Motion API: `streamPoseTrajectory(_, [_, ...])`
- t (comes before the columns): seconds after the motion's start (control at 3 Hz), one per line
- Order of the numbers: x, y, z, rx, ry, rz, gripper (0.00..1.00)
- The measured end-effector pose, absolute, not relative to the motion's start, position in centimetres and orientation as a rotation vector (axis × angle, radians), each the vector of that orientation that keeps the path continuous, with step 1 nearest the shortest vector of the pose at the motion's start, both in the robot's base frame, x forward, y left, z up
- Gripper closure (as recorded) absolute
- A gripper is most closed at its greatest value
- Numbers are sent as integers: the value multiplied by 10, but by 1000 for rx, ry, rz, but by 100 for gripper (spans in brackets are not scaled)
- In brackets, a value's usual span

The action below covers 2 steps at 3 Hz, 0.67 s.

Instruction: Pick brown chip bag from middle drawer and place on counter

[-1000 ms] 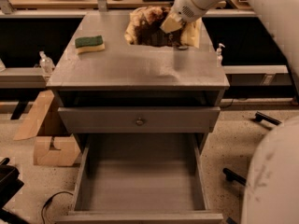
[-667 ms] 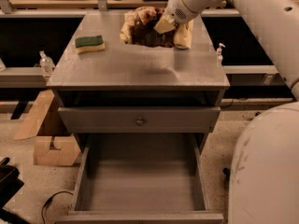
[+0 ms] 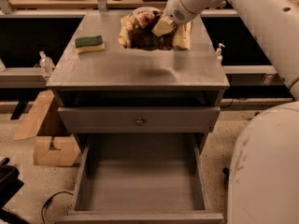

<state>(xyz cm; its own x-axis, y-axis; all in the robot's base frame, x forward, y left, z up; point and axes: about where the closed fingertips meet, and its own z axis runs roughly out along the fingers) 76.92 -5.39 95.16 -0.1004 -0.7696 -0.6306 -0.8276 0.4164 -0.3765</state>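
The brown chip bag [image 3: 138,31] is over the back middle of the counter [image 3: 140,73], dark brown with tan ends. It casts a faint shadow on the counter in front of it. My gripper [image 3: 161,27] comes in from the upper right and is opening at the bag's right part. The middle drawer [image 3: 140,190] stands pulled out at the bottom of the cabinet, and its grey floor is bare.
A green-and-yellow sponge [image 3: 89,43] lies at the counter's back left. A shut drawer front with a round knob [image 3: 139,121] sits above the open drawer. Cardboard boxes [image 3: 51,148] stand on the floor at left. My white body [image 3: 266,171] fills the lower right.
My gripper has carried the bag a little to the left over the back of the counter. The sponge and the drawers have not moved.
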Motion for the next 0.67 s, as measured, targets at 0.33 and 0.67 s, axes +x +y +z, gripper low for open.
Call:
streamPoseTrajectory(0.33, [770, -52, 949, -1368, 1877, 96, 28])
streamPoseTrajectory(0.67, [770, -50, 946, -1372, 1878, 100, 5])
